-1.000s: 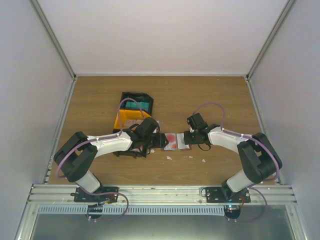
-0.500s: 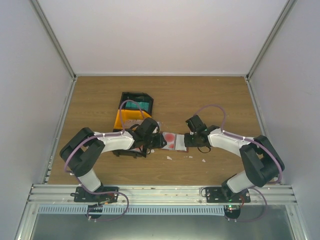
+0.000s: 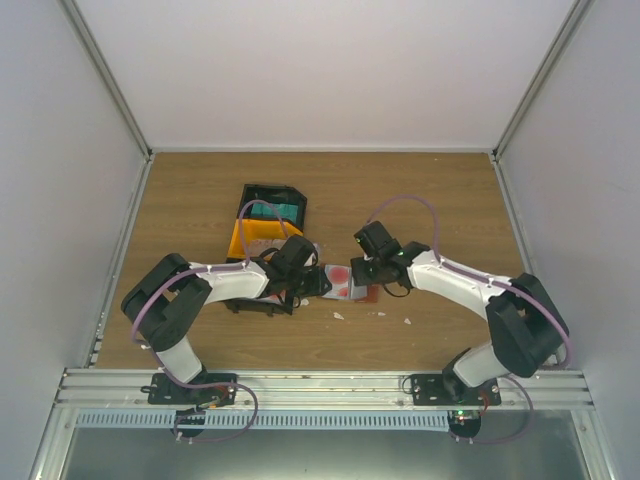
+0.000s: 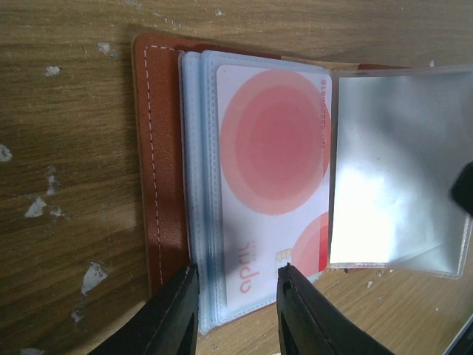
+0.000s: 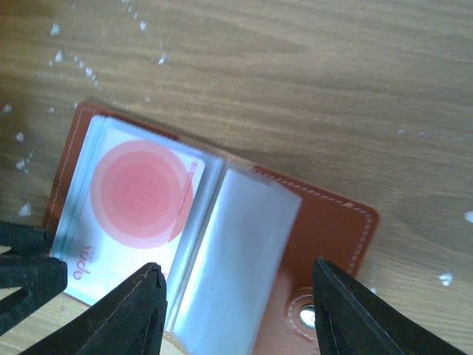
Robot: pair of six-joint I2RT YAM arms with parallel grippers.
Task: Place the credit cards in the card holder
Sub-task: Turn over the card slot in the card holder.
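The reddish-brown card holder (image 3: 372,293) lies open on the table between my two grippers. A red-and-white credit card (image 4: 273,148) sits inside a clear sleeve on the holder's leather cover (image 4: 159,148). It also shows in the right wrist view (image 5: 140,192). A clear empty sleeve (image 5: 236,251) stands partly lifted over the middle. My left gripper (image 4: 236,303) is open, its fingers either side of the sleeve stack's near edge. My right gripper (image 5: 236,296) is partly open just above the lifted sleeve and the cover with the snap (image 5: 307,316).
A black and yellow bin (image 3: 250,243) stands behind my left arm, with teal cards (image 3: 277,212) and pale cards (image 3: 262,240) in it. White flecks (image 3: 338,315) dot the wood in front of the holder. Grey walls close the table's sides and back.
My right gripper has moved left and turned over the open holder. The clear sleeve that lay flat on the right is now partly lifted. My left gripper has hardly moved.
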